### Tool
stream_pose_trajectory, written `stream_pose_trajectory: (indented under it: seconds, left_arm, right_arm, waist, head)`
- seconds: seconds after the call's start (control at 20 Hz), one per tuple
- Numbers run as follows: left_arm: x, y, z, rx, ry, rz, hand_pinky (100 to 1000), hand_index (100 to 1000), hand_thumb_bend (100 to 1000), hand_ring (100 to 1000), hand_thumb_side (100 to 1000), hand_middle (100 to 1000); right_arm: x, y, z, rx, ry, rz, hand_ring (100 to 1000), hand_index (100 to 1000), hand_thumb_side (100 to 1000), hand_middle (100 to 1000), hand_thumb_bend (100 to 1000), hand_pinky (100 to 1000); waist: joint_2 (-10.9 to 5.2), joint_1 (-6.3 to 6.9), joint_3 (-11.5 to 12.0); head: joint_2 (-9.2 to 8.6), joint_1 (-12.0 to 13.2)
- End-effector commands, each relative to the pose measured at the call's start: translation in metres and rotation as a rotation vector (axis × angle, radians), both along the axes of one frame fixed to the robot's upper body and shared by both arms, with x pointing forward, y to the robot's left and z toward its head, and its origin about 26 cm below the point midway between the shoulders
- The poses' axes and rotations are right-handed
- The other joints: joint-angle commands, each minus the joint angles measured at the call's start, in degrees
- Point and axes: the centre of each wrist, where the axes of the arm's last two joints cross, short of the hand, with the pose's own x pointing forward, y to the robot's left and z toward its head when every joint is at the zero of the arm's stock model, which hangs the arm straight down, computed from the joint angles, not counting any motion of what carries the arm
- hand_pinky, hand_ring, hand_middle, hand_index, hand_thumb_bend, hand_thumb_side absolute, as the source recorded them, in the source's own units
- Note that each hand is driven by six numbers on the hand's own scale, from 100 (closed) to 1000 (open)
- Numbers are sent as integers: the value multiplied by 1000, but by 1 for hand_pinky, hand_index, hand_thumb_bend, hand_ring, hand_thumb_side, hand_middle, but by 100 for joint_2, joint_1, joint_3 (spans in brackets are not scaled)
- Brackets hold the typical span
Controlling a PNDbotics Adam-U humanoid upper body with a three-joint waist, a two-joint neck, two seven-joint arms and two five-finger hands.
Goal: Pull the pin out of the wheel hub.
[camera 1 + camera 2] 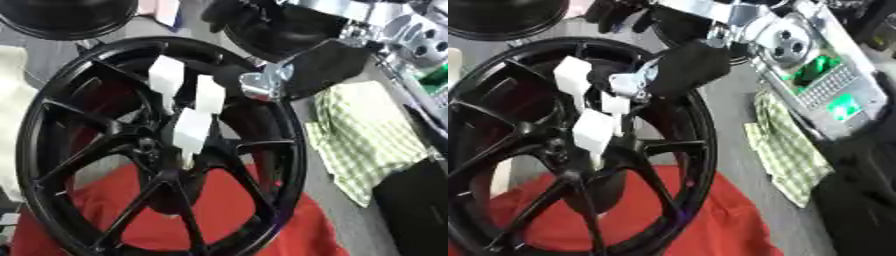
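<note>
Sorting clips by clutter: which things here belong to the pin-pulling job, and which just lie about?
Job:
black spoked wheel
robot's right hand with a black pad reaching at the hub; the pin itself cannot be made out

Lying about:
red cloth under the wheel
green checked cloth
second black wheel, top left

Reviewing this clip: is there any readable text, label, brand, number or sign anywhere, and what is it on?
None can be read.
Black wheel: no lettering shows on rim or spokes.
White blocks at the hub: no marks.
Arm panel: green and white patches, too blurred to read.
Checked cloth and red cloth: no text.
</note>
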Motion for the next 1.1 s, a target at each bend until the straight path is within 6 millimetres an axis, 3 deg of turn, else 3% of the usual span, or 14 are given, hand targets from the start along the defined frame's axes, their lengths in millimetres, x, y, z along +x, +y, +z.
stream_pose_trajectory:
  seconds: [0.05,0.6,1.1]
  left_arm:
    - [-2,3,8,27,-21,13,689,666,100,566,837,538]
    - [-3,4,5,20,-14,20,690,667,100,567,838,539]
    - [-3,2,5,16,-16,14,690,667,100,568,842,540]
  right_arm:
    - [-3,1,4,-11,-27,-3,918,858,443,774,336,858]
    - [-3,7,-3,-8,-15,-21,925,862,450,780,326,863]
    - [0,4,-9,-34,-33,-68,927,863,389,783,360,865]
  waist:
    - [-129,61,-26]
    - [-88,65,-72]
    - [-2,66,-41]
  head:
    - [2,65]
    - [46,125]
    - [-24,71]
